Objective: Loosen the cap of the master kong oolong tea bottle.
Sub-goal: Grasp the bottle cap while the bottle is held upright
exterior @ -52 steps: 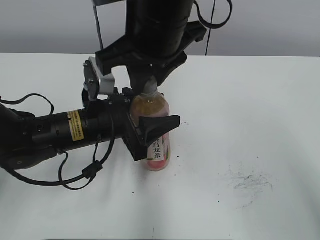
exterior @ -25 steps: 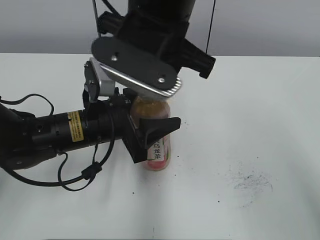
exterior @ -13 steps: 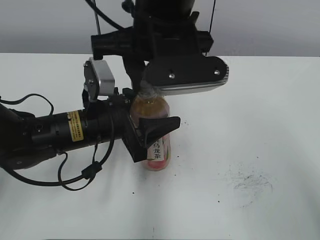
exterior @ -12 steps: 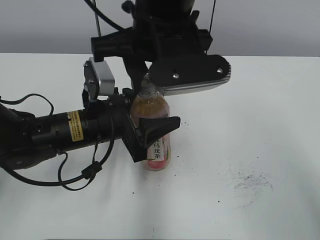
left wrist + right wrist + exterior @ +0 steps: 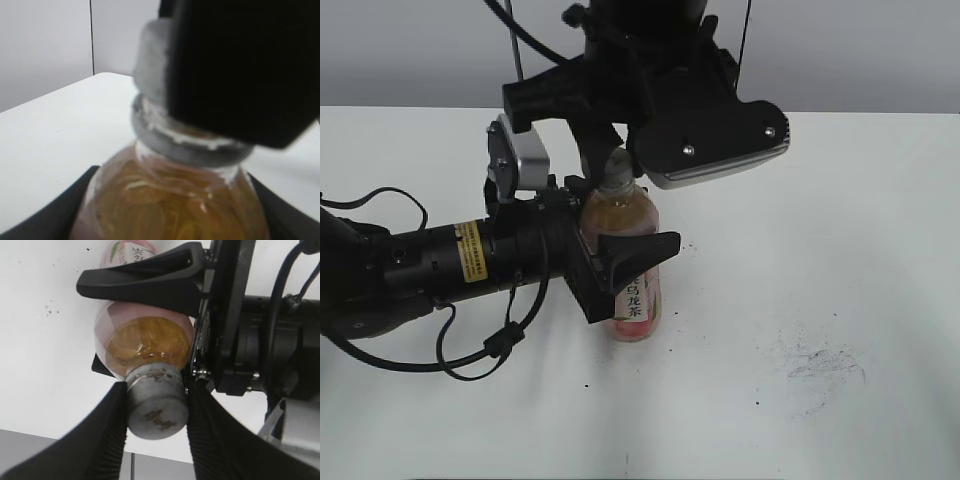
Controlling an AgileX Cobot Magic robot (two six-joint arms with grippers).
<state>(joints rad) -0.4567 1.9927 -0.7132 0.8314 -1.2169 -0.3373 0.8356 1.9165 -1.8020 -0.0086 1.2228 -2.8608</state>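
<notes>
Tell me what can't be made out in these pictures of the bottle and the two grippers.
- Cap: partly hidden in the exterior view behind the right gripper; its print is too blurred to read in the right wrist view.
- Bottle label: mostly covered by the left gripper in the exterior view.
- Bottle base: cut off by the bottom edge in the left wrist view.
- Whether the cap is loosened: no view shows it.

In the exterior view the right gripper [image 5: 611, 160] hides part of the cap. The left gripper [image 5: 620, 262] covers much of the bottle [image 5: 632, 300] label. In the left wrist view the cap [image 5: 152, 60] is blurred and half hidden.
</notes>
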